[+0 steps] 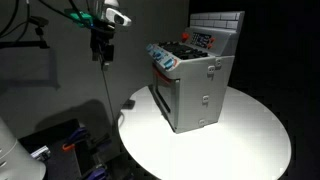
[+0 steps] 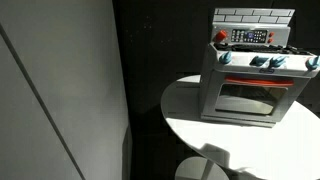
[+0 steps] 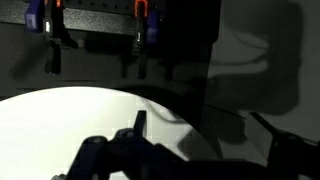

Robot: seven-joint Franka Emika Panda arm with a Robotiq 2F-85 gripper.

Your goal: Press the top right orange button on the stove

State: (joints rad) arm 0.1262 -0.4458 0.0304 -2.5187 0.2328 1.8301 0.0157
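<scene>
The stove (image 1: 195, 85) is a small grey toy oven with a white brick back panel. It stands on a round white table (image 1: 240, 140) and shows in both exterior views (image 2: 250, 85). An orange-red button (image 2: 221, 36) sits at one end of its control panel; the other buttons are too small to tell apart. My gripper (image 1: 101, 50) hangs in the air well away from the stove, beyond the table's edge, pointing down. In the wrist view the gripper (image 3: 200, 125) is open and empty, over the table's rim (image 3: 80, 120). The stove is out of the wrist view.
Black curtains surround the table. A grey wall panel (image 2: 60, 90) fills one side. Dark equipment (image 1: 60, 140) lies on the floor below my arm. Orange and blue clamps (image 3: 140, 15) hang on a dark rack behind the table's edge.
</scene>
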